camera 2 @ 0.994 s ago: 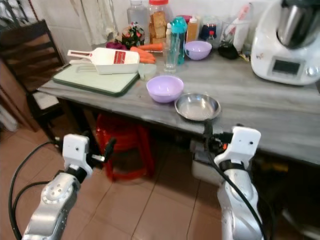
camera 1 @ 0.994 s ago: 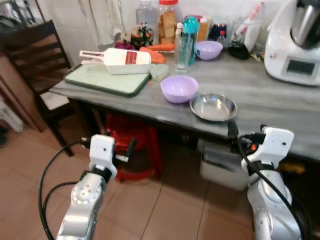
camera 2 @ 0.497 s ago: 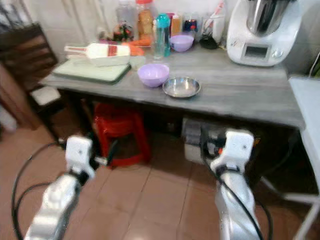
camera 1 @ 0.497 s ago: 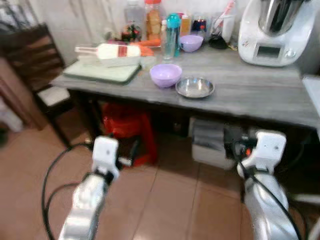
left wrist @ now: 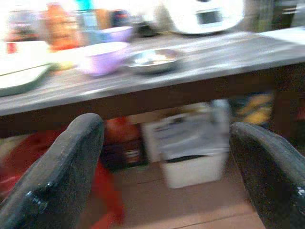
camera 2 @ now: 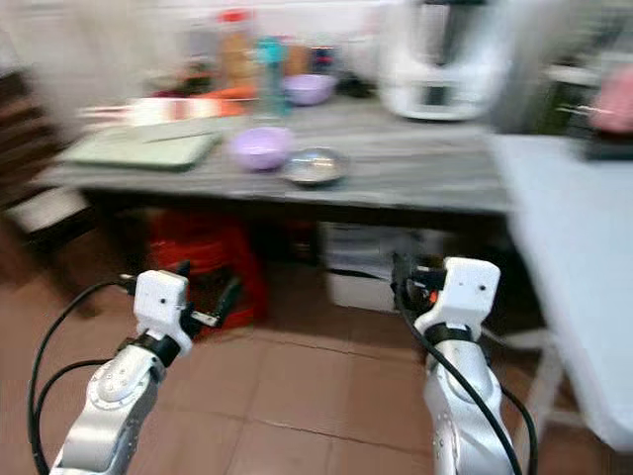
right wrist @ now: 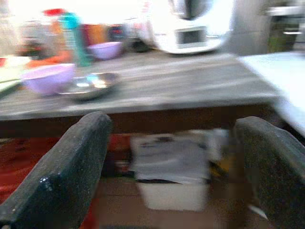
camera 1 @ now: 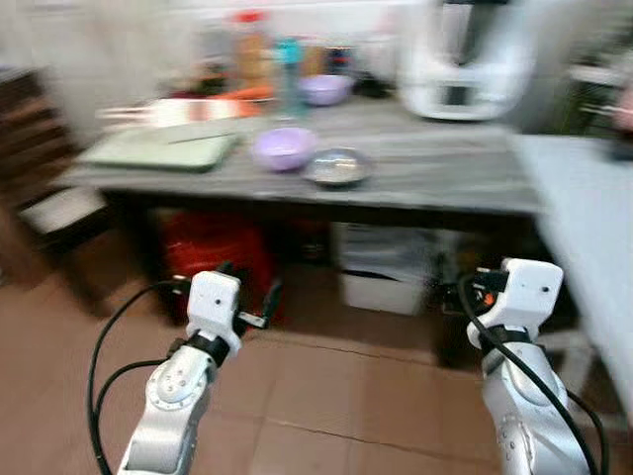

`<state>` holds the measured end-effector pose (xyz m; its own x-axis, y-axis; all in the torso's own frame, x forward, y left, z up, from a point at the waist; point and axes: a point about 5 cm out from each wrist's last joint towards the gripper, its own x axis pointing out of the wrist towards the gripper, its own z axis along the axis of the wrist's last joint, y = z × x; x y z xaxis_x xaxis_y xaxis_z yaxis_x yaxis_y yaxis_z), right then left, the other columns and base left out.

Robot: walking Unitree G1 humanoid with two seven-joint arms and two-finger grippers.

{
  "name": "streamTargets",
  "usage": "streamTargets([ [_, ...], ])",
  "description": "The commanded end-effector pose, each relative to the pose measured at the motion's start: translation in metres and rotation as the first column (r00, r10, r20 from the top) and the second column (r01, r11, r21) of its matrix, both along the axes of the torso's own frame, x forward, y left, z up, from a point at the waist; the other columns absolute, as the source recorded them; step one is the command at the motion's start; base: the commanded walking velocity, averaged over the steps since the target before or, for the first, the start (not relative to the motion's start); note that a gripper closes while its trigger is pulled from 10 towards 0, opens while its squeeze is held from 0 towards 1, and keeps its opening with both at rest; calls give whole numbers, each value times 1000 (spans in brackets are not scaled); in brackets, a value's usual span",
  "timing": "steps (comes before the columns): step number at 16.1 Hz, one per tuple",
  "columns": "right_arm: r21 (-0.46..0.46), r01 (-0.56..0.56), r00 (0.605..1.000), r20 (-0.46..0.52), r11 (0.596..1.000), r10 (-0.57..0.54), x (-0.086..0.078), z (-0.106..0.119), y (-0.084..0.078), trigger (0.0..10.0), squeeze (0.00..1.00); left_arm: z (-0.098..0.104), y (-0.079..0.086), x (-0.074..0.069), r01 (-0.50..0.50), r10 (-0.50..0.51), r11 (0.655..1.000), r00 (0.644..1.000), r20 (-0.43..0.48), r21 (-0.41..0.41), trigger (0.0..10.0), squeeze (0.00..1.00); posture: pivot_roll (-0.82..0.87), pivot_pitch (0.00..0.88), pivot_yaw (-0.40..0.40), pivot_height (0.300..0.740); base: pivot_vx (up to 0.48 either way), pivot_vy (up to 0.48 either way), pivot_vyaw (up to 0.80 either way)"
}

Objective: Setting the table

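A grey wooden table [camera 1: 445, 184] stands ahead, blurred. Near its front edge sit a light purple bowl [camera 1: 284, 148] and a shallow steel dish [camera 1: 337, 166] side by side. A second purple bowl [camera 1: 324, 89] stands at the back among bottles. My left gripper [camera 1: 247, 287] is held a little above table height over the tiled floor, well short of the table, open and holding nothing. My right gripper [camera 2: 401, 275] is also a little above table height and open, with nothing between its fingers. Both wrist views look between their black fingers [left wrist: 62, 171] [right wrist: 71, 167] at the table edge, the bowl [right wrist: 47, 78] and the dish [left wrist: 150, 59].
A green cutting board [camera 1: 163, 150] with a white slicer lies on the table's left part; a white kitchen machine [camera 1: 465, 59] stands at the back. Under the table are a red stool [camera 1: 213, 257] and a white box [camera 1: 391, 279]. A pale surface [camera 1: 584, 228] juts in at the right.
The whole picture has shifted: the camera has drawn back from the table and turned right, bringing the pale surface into view. Both arms stay a little above table height and open.
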<state>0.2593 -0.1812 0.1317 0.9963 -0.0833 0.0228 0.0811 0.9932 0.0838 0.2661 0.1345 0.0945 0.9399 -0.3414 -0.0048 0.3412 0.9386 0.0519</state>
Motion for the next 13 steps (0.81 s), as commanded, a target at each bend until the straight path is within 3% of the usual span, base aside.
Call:
streamTargets([
  [1, 0, -3, 1000, 6, 1000, 3, 0, 2, 0, 10000, 0, 2, -3, 2, 17, -17, 1000, 1000, 6, 2, 10000, 0, -81, 0, 45, 740, 0, 0, -438],
  [10, 8, -16, 1000, -9, 1000, 16, 1, 1, 1, 10000, 0, -1, -3, 1, 12, -12, 1000, 1000, -18, -13, 10000, 0, -77, 0, 33, 740, 0, -251, 0],
  [13, 5, -20, 1000, -14, 1000, 21, 1, 0, 0, 10000, 0, -1, -4, 1, 13, -13, 1000, 1000, -22, -15, 10000, 0, -78, 0, 32, 740, 0, -255, -458],
])
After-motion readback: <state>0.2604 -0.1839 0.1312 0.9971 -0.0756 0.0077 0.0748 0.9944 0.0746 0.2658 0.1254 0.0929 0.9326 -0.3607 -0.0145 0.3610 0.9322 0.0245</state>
